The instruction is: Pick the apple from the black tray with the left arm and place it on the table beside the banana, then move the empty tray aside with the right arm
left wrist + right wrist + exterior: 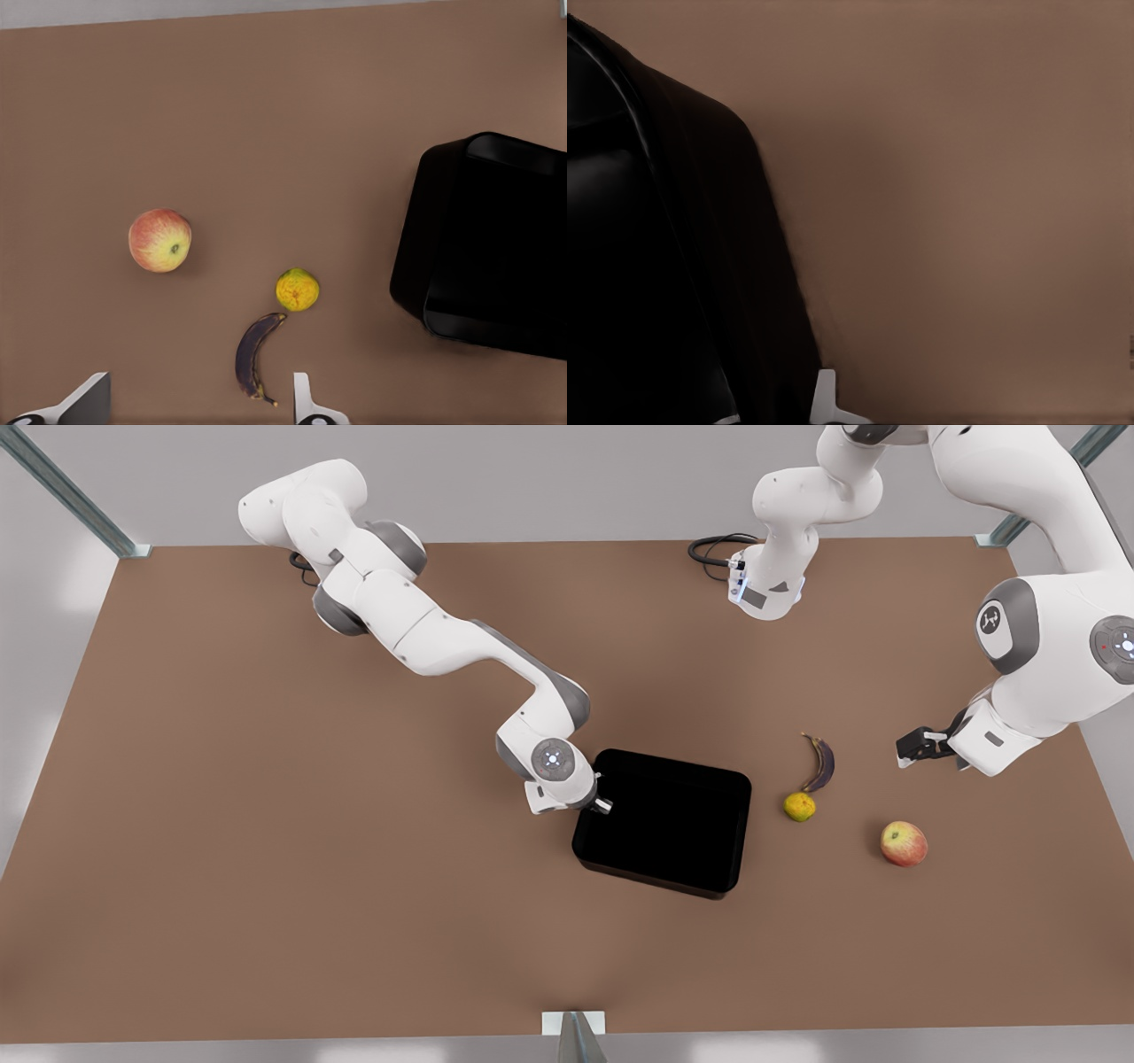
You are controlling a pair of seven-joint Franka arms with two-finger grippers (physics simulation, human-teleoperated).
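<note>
Brown and matte, the surface (266, 868) carries everything loose. On it the apple (904, 843) rests on the bare top toward the front view's right, well apart from the black tray (660, 821) and near the banana (820, 763). A small yellow-green fruit (799, 807) sits just beside the banana's lower end, between the banana and the tray.

From the left wrist view the apple (160, 240), the yellow-green fruit (298, 289) and the banana (253, 356) lie close together, with the tray (483, 243) off to one side holding nothing. The left claw (921, 746) hangs above the surface at the front view's right, near the banana and apple; its fingertips (301, 398) stand wide apart and hold nothing.

The right claw (601, 799) is at the tray's edge on the front view's left, one finger (825, 398) just outside the tray's wall (700, 266). It grips the rim.
</note>
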